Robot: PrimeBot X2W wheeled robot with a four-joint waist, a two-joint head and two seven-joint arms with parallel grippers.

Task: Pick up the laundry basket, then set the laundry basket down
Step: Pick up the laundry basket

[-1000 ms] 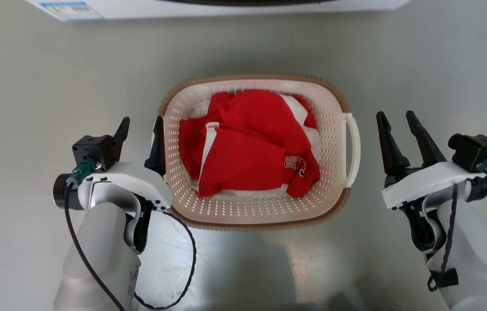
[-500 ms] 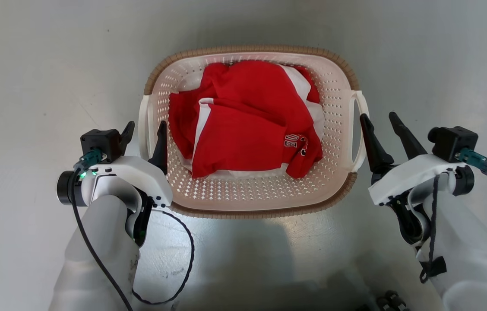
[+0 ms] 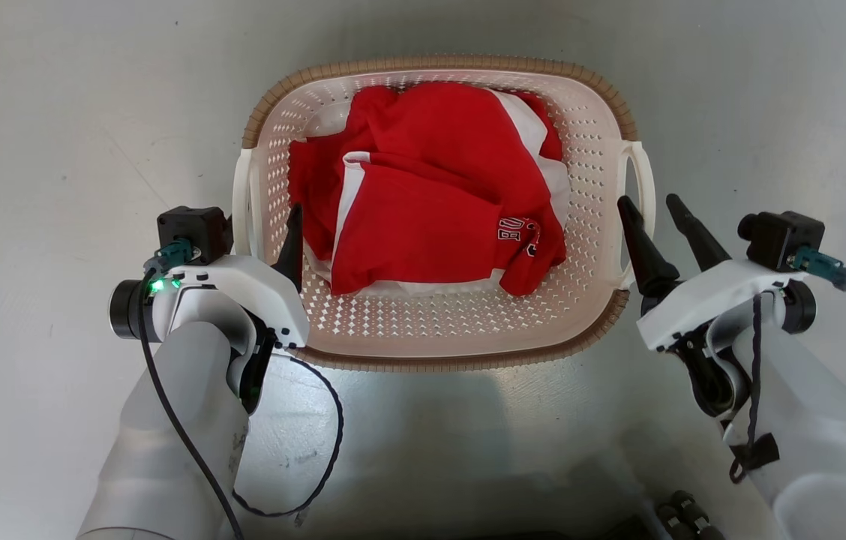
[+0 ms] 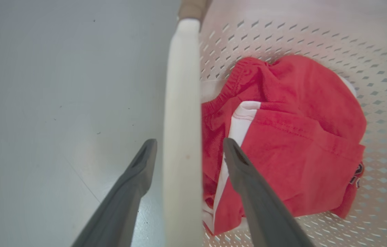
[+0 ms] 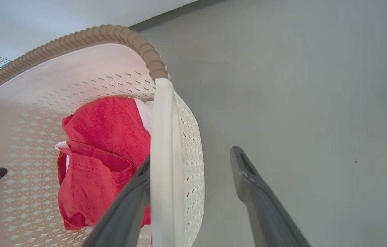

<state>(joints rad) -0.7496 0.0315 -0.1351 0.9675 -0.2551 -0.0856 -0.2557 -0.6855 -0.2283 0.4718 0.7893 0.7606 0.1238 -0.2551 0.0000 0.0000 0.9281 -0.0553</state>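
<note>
The left tool (image 4: 190, 141) stood open astride the left handle (image 4: 181, 103), the right tool (image 5: 191, 154) likewise astride the right handle (image 5: 161, 137). Between them the laundry basket (image 3: 423, 330) sat on the floor (image 3: 55, 112) holding red clothing (image 3: 430, 217): probably light, stiff, best lifted by both handles.

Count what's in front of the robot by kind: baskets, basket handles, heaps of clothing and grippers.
Laundry basket: 1
Loop handles on it, left and right: 2
Heap of red and white clothing inside it: 1
Grippers, left gripper and right gripper: 2
Total: 6
</note>
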